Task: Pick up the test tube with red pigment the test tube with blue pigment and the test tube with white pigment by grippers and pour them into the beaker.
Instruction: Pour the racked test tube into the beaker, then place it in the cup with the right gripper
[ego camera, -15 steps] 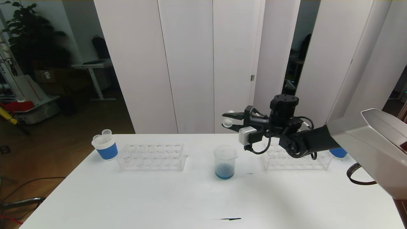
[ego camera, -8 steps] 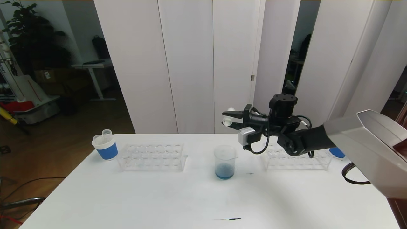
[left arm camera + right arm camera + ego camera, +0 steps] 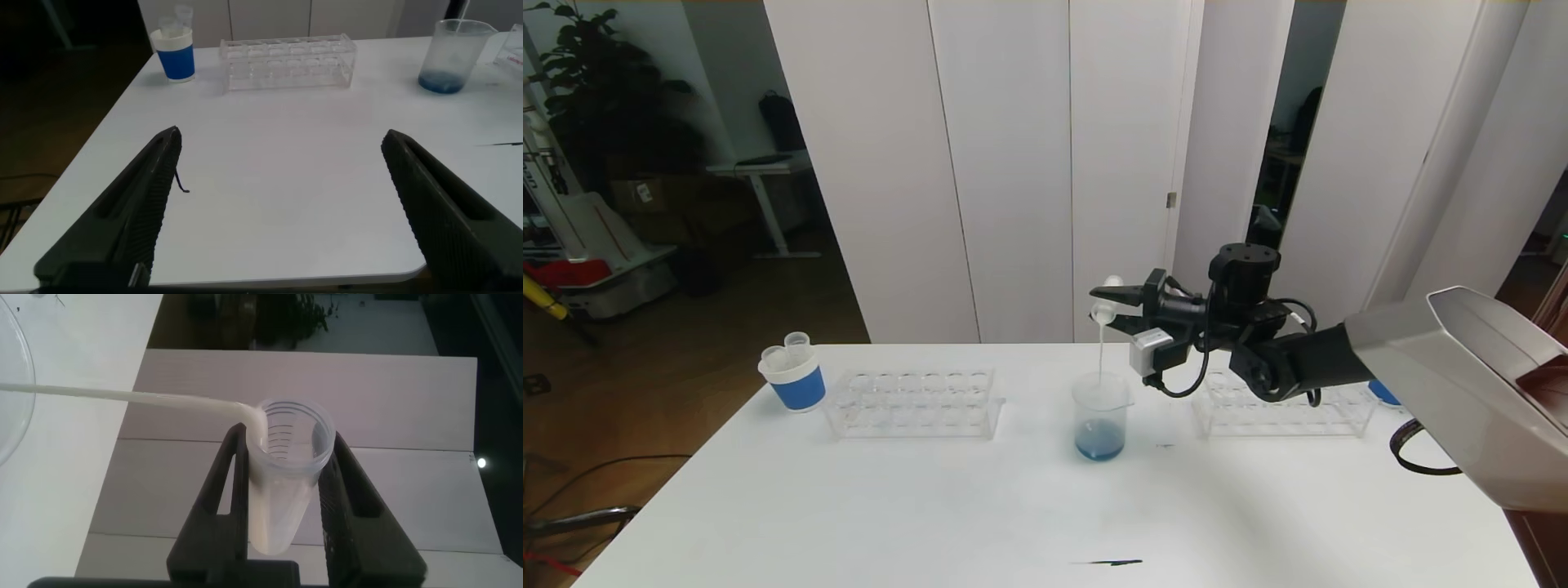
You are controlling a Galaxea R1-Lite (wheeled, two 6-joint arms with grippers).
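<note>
My right gripper hangs above the beaker and is shut on the test tube with white pigment, which lies tipped over. A thin white stream runs from the tube's mouth down into the beaker, which holds blue liquid at its bottom. In the right wrist view the stream leaves the tube's lip between the two fingers of that gripper. My left gripper stands open over bare table near the front left edge. The test tubes with red pigment and with blue pigment are out of view.
A clear rack stands left of the beaker and another sits under my right arm. A blue-banded paper cup with clear tubes is at the far left, a second cup behind the right arm. A black mark lies near the front edge.
My right gripper has stayed in about the same place over the beaker. White pigment, still in the tube before, now streams into the beaker. The left arm has not moved.
</note>
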